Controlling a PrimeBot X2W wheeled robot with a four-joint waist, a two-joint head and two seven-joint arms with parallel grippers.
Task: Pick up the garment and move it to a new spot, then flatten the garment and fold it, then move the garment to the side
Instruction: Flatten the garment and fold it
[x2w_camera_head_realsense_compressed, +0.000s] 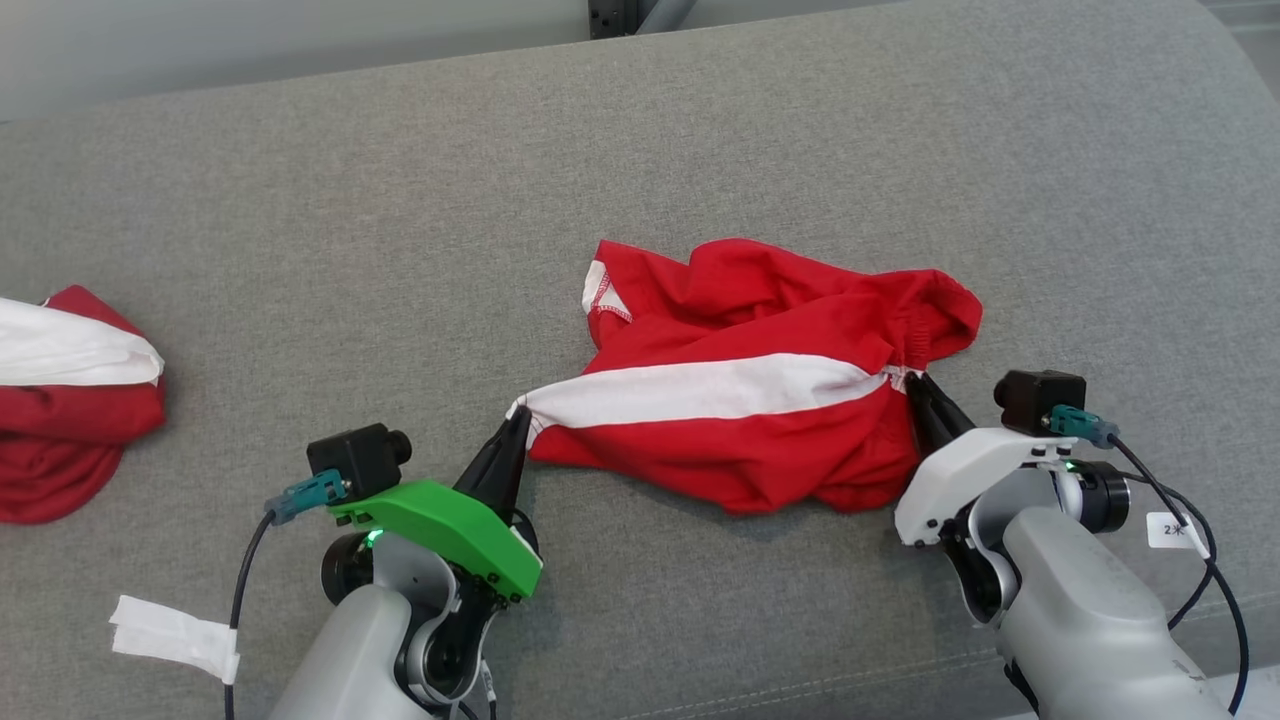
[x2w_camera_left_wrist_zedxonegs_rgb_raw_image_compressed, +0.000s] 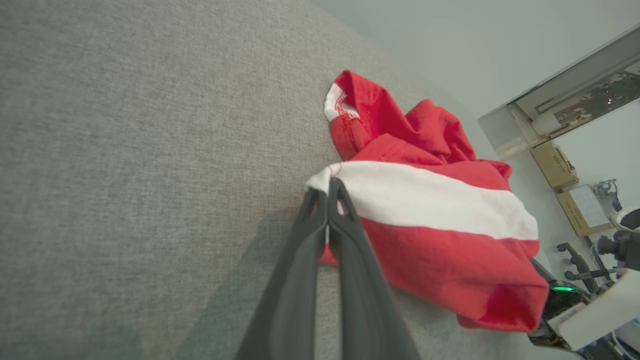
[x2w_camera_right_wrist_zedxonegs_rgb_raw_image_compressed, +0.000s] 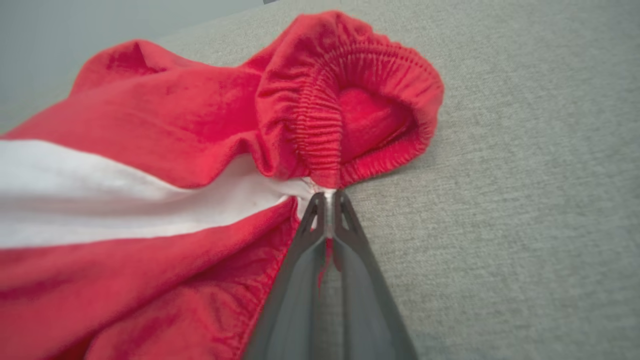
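Observation:
The garment (x2w_camera_head_realsense_compressed: 760, 400) is a pair of red shorts with a white side stripe, lying crumpled in the middle of the grey cushion. My left gripper (x2w_camera_head_realsense_compressed: 518, 415) is shut on the stripe's left end at the leg hem, as the left wrist view confirms on the garment (x2w_camera_left_wrist_zedxonegs_rgb_raw_image_compressed: 425, 210) with the gripper (x2w_camera_left_wrist_zedxonegs_rgb_raw_image_compressed: 331, 186) pinching white cloth. My right gripper (x2w_camera_head_realsense_compressed: 912, 380) is shut on the stripe's right end by the elastic waistband; in the right wrist view the garment (x2w_camera_right_wrist_zedxonegs_rgb_raw_image_compressed: 200, 165) bunches at the gripper (x2w_camera_right_wrist_zedxonegs_rgb_raw_image_compressed: 329, 196), with white cloth caught between the jaws.
A second red and white garment (x2w_camera_head_realsense_compressed: 70, 400) lies at the cushion's left edge. The grey cushion (x2w_camera_head_realsense_compressed: 640, 150) stretches wide behind and in front. White tape tag (x2w_camera_head_realsense_compressed: 170, 635) hangs off my left arm. Boxes (x2w_camera_left_wrist_zedxonegs_rgb_raw_image_compressed: 555, 165) stand on the floor beyond.

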